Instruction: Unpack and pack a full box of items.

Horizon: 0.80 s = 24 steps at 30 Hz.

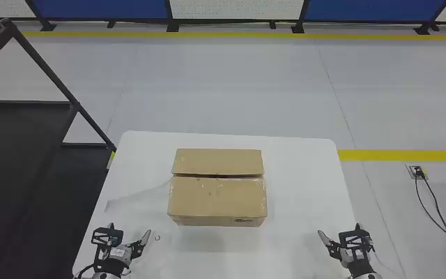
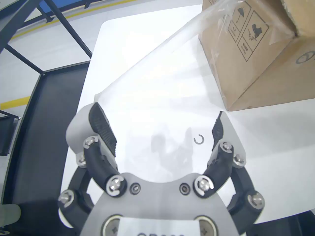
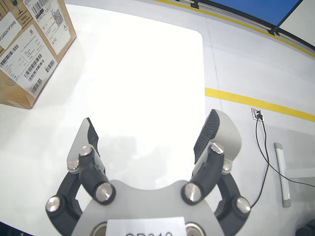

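The box (image 1: 217, 188) sits well ahead of both jaws, each pair spread apart

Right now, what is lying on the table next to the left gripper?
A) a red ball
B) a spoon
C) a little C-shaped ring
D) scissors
C: a small C-shaped ring lies on the white table just inside one finger of the open left gripper, and nothing is holding it.
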{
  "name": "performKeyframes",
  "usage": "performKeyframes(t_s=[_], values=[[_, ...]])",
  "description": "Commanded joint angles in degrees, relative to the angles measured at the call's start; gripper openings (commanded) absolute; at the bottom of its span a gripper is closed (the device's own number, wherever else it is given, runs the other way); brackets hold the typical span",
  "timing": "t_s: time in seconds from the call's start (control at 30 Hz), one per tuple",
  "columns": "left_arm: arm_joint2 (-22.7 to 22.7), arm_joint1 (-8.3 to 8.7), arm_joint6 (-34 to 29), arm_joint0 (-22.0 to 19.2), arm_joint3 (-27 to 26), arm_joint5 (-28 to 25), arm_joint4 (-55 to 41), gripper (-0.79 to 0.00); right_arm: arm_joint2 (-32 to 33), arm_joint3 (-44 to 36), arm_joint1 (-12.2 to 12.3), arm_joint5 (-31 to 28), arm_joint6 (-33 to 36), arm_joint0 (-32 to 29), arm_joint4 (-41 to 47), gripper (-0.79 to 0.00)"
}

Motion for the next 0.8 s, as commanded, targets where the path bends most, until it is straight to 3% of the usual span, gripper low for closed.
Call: performKeyframes(t_s=[0.0,0.57,0.77], values=[[0.0,0.0,0.0,0.0,0.0,0.0,0.0,0.0,0.0,0.0,0.0,0.0,0.0,0.0,0.0,-0.001],[0.0,0.0,0.0,0.0,0.0,0.0,0.0,-0.001,0.0,0.0,0.0,0.0,0.0,0.0,0.0,0.0],[-3.93,0.31,4.63,1.13,-1.65,-8.13,-6.28,0.0,-0.81,-2.15,0.09,-1.45,-0.51,0.11,-3.78,0.0]])
